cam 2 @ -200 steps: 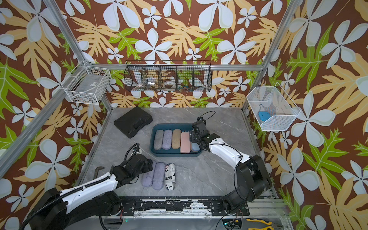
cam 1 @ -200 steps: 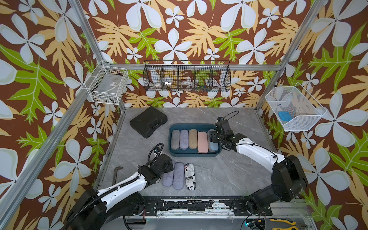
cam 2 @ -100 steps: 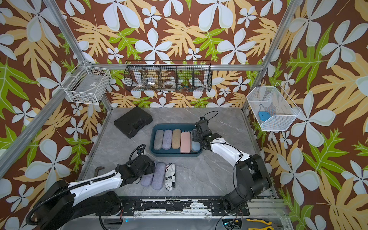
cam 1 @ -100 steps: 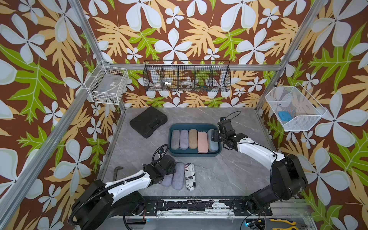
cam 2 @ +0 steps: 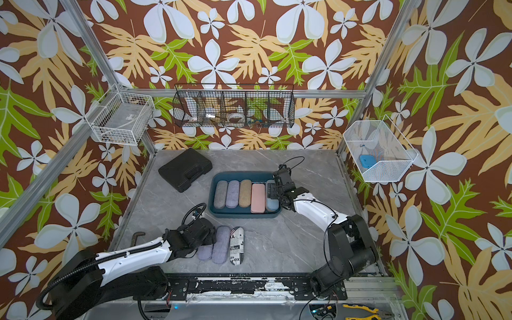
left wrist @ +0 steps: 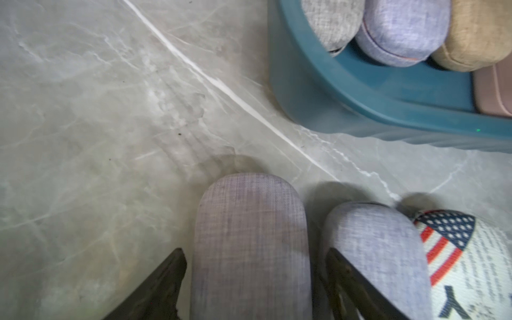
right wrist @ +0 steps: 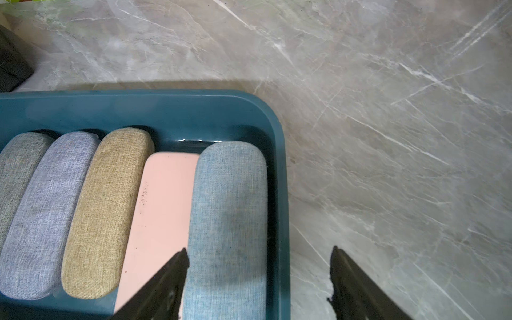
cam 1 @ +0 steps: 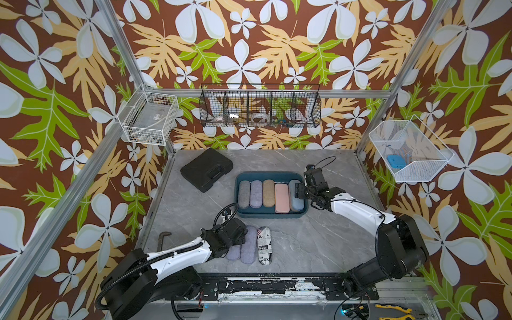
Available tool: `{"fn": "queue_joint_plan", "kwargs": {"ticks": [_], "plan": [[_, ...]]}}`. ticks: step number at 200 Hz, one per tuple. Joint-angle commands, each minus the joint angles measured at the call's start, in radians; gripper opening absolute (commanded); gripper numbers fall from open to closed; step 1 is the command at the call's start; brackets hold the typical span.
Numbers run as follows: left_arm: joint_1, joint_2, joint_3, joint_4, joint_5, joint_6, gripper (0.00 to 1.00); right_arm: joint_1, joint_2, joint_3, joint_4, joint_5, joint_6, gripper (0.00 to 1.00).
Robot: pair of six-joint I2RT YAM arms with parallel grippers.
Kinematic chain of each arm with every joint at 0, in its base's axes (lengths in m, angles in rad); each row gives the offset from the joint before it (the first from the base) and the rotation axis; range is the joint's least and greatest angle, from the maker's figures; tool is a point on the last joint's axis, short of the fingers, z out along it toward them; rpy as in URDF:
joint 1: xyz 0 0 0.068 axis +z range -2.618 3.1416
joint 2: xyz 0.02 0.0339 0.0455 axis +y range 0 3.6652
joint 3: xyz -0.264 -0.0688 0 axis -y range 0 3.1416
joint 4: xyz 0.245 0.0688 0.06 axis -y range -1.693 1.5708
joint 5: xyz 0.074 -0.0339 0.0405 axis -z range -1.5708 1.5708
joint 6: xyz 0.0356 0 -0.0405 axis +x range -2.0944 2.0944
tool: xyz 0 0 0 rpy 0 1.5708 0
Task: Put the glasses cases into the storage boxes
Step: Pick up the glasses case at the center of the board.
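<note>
In both top views the dark teal storage box (cam 1: 271,215) (cam 2: 245,214) holds several glasses cases side by side: grey (cam 1: 244,194), lavender (cam 1: 256,193), tan (cam 1: 268,193), pink (cam 1: 282,198) and light blue (cam 1: 296,201). Three more lie on the table in front: a mauve case (cam 1: 233,252), a lavender one (cam 1: 248,246) and a newspaper-print one (cam 1: 264,245). My left gripper (left wrist: 255,250) is open, its jaws either side of the mauve case (left wrist: 249,216) with small gaps. My right gripper (right wrist: 260,249) is open over the light blue case (right wrist: 230,194) and the box wall (right wrist: 281,166).
A large black moulded case (cam 1: 206,169) lies at the back left of the table. Wire baskets hang on the walls: white (cam 1: 149,122), black (cam 1: 260,106) and white mesh (cam 1: 407,149). A bent metal bar (cam 1: 163,238) lies near the left front.
My left gripper has moved right and down over the mauve case, and its jaws have narrowed a little. The right gripper has shifted only slightly at the box's right end.
</note>
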Motion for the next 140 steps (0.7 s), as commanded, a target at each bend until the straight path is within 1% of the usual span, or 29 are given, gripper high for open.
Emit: {"fn": "queue_joint_plan", "kwargs": {"ticks": [1, 19, 69, 108, 140], "plan": [[-0.007, 0.003, -0.008, -0.015, -0.020, -0.004, 0.81, 0.000, -0.011, -0.012, 0.024, -0.005, 0.004, 0.80], [-0.008, 0.007, -0.018, -0.015, -0.021, -0.014, 0.81, 0.001, -0.017, -0.022, 0.023, -0.005, 0.007, 0.80], [-0.008, 0.025, -0.024, -0.015, -0.021, -0.031, 0.75, 0.000, -0.033, -0.038, 0.025, -0.004, 0.009, 0.80], [-0.008, 0.010, -0.015, -0.028, -0.023, -0.061, 0.67, -0.001, -0.028, -0.031, 0.026, -0.013, 0.016, 0.80], [-0.008, 0.002, 0.014, -0.053, -0.027, -0.081, 0.66, 0.000, -0.043, -0.034, 0.019, -0.007, 0.010, 0.80]]}}
